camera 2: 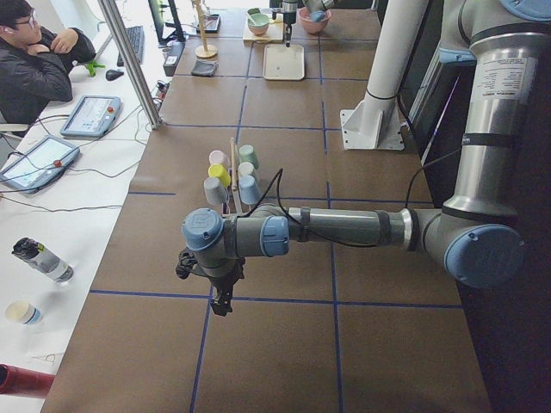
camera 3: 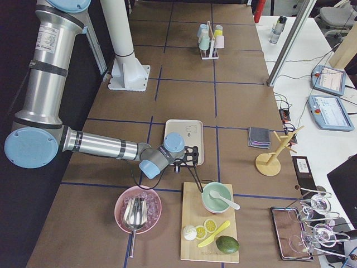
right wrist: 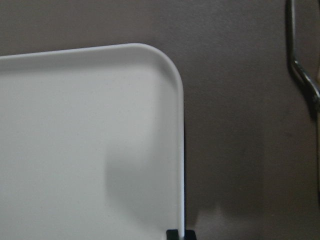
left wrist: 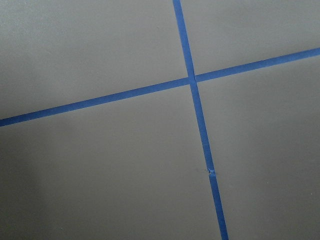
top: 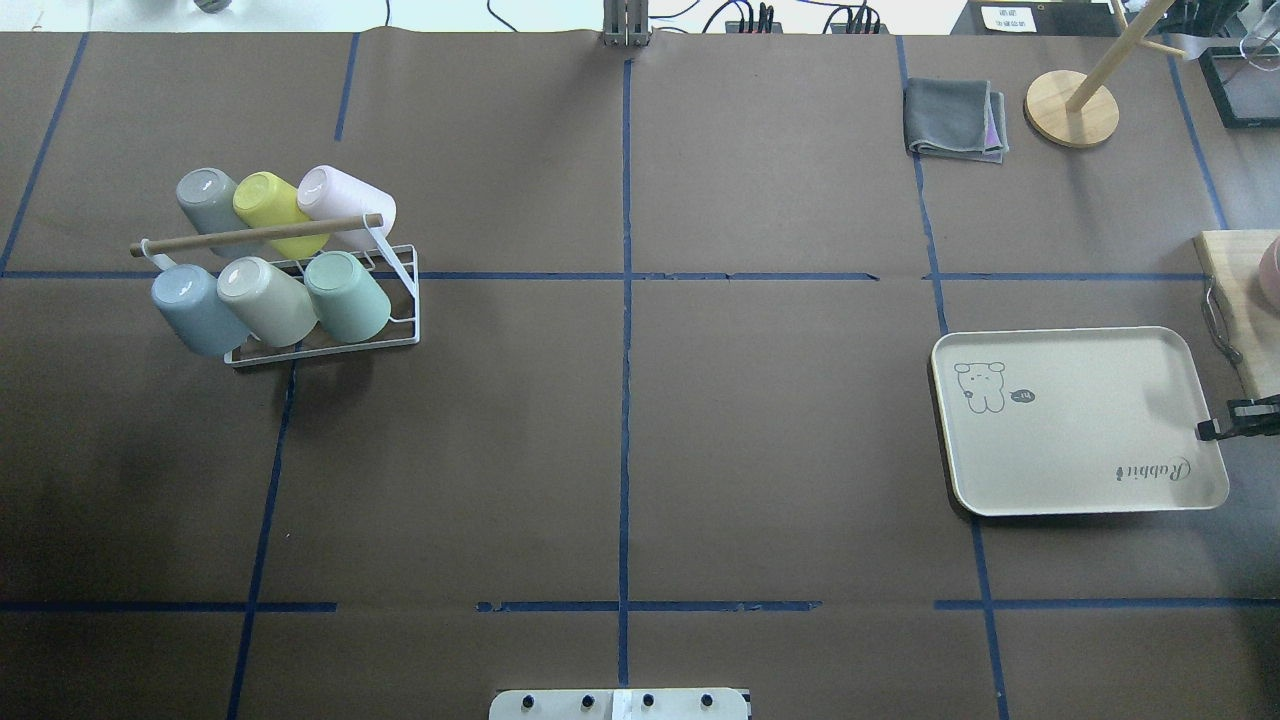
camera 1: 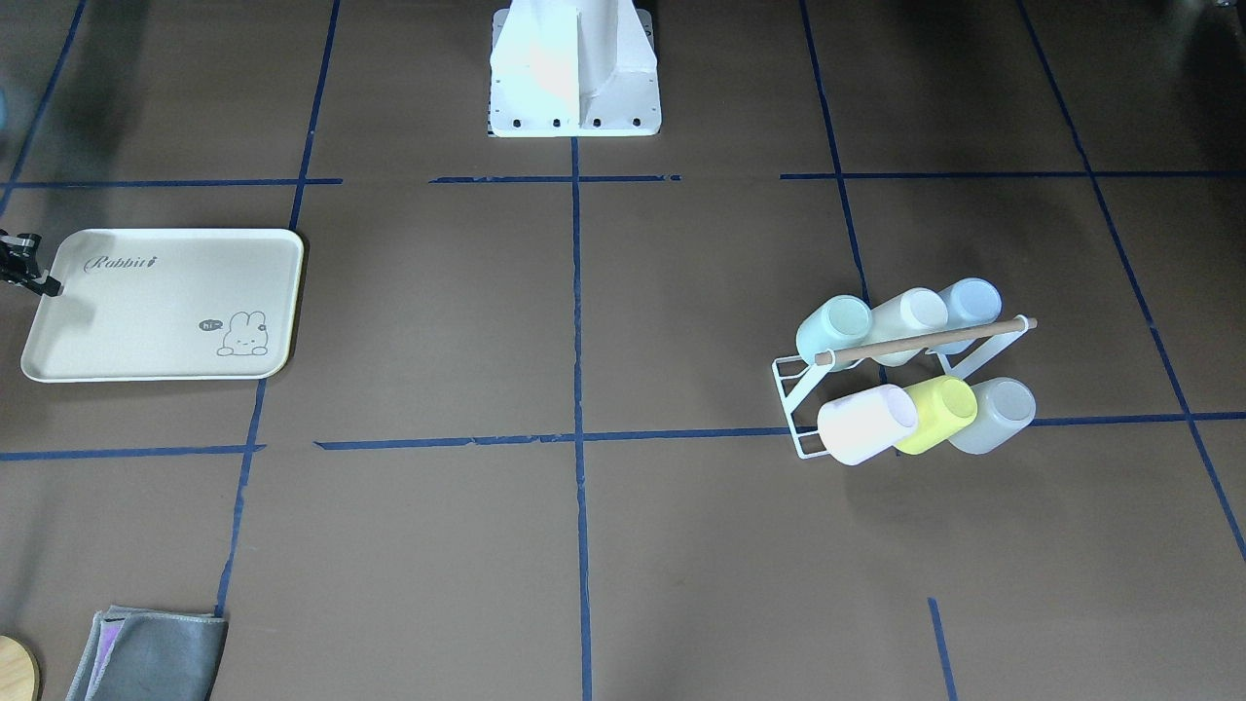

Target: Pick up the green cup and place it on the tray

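Observation:
The green cup is pale mint and stands upside down in the white wire rack at the table's left, nearest the centre in the front row; it also shows in the front view. The cream tray lies flat at the right, also in the front view. My right gripper is at the tray's right rim; the right wrist view shows its tips close together astride the rim. My left gripper hangs over bare table far from the rack; whether it is open or shut I cannot tell.
The rack also holds a pale blue, a beige, a grey, a yellow-green and a pink cup under a wooden bar. A grey cloth, a wooden stand and a cutting board are at the right.

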{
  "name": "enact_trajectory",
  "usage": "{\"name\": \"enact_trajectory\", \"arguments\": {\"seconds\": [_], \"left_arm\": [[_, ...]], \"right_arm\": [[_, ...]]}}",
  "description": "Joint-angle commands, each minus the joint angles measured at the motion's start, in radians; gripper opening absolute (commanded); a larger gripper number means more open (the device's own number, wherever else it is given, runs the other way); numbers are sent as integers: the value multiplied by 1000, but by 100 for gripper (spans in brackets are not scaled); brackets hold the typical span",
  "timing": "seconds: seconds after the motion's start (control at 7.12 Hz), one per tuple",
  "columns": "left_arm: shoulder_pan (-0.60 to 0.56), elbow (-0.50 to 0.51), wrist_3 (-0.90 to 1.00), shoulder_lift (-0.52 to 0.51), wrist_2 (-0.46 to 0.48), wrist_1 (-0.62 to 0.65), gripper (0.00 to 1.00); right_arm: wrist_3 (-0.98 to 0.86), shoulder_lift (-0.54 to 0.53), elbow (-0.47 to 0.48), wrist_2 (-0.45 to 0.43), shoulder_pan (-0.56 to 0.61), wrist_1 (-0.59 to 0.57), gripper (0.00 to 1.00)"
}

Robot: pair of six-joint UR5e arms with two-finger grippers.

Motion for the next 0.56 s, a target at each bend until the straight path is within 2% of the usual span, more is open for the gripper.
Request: {"name": "enact_trajectory", "arguments": {"seconds": [0.0,0.42], "left_arm": [[0,0,0,0,0,0,100],[0,0,0,0,0,0,100]], "right_arm": [[26,44,44,39,-2,-3,0],[265,250,56,30,-113,-6,0]]}}
